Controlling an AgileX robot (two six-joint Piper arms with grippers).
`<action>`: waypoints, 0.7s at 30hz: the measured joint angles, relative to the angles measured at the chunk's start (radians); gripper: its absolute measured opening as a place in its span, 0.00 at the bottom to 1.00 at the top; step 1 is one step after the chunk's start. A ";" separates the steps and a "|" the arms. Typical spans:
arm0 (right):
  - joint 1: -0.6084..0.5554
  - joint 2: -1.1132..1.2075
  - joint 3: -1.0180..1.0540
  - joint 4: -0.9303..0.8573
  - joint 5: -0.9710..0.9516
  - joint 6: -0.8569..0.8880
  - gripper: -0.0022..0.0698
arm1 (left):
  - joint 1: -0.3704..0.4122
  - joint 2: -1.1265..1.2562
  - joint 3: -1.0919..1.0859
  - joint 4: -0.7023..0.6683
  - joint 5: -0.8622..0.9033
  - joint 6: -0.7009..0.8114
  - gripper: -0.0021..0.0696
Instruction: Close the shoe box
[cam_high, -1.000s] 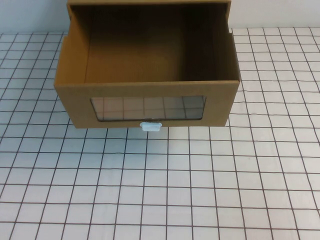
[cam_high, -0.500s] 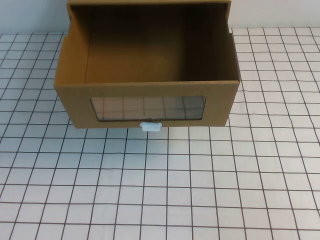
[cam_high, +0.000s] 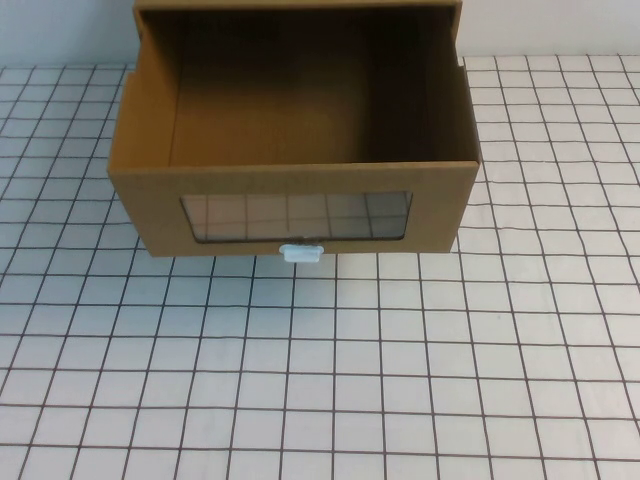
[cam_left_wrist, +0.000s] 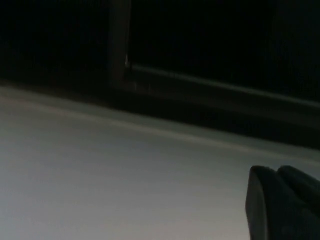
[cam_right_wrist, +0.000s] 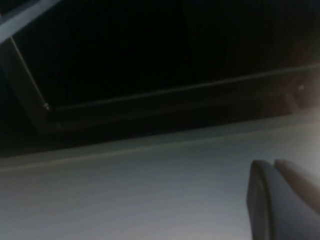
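Grid-lined table (cam_high: 330, 380) lies nearest the camera, bare in front of the shoe box (cam_high: 295, 205). Beyond it, the box's white tab (cam_high: 302, 252) and window (cam_high: 297, 215) face the camera; the pulled-out drawer's long axis runs left to right. Left gripper (cam_left_wrist: 285, 205) and right gripper (cam_right_wrist: 282, 200) appear only in wrist views, away from the box; both are closed.

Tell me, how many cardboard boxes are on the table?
1. The shoe box sits at the far middle of the checked table, its drawer pulled out. Neither the left gripper nor the right gripper is near it.
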 joint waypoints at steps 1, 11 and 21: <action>0.000 -0.002 -0.049 -0.006 0.041 0.000 0.01 | 0.000 0.000 -0.042 -0.002 0.014 0.017 0.02; 0.000 0.059 -0.448 -0.067 0.273 0.000 0.01 | 0.000 0.212 -0.534 -0.008 0.294 0.084 0.02; -0.002 0.380 -0.882 -0.043 0.938 0.000 0.01 | 0.000 0.477 -0.858 -0.008 0.720 0.119 0.02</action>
